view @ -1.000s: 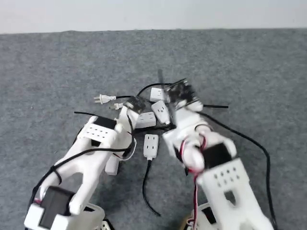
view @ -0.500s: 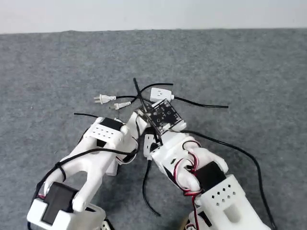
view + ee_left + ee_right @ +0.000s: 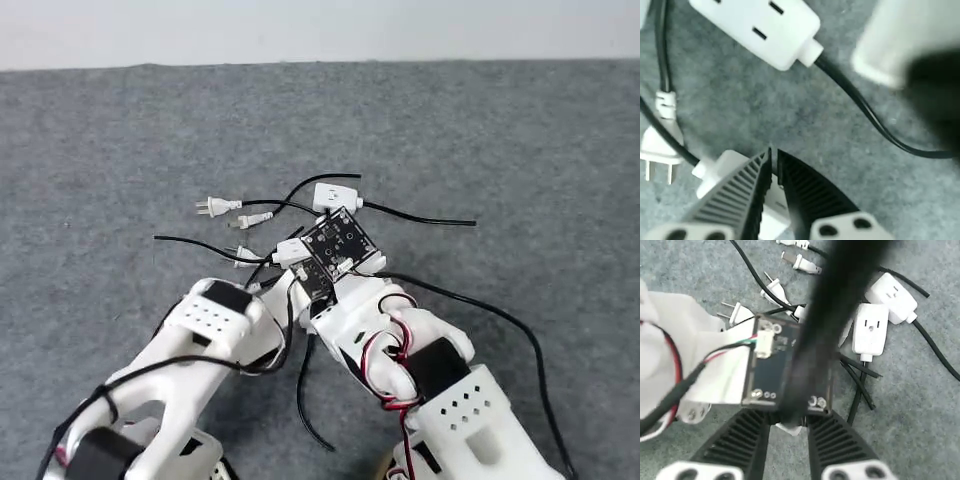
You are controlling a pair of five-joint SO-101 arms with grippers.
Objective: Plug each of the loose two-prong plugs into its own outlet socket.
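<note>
On the grey carpeted bench (image 3: 540,150) both white arms have drawn back toward the near edge within the last second. The right arm (image 3: 440,370) has swung in over the outlet cluster and the left arm (image 3: 205,325) has retreated alongside it. The white block-shaped outlet sockets (image 3: 870,327) show empty slots. The white two-prong plugs (image 3: 212,207) lie loose left of mid-bench, so nothing is seated yet. The left gripper (image 3: 773,159) has its jaws pinched together on nothing. Whether the right gripper (image 3: 787,424) grips anything I cannot tell.

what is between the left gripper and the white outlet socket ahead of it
Bare grey carpet alone, from left gripper to socket, in the left wrist view; the socket's cord runs aside.
</note>
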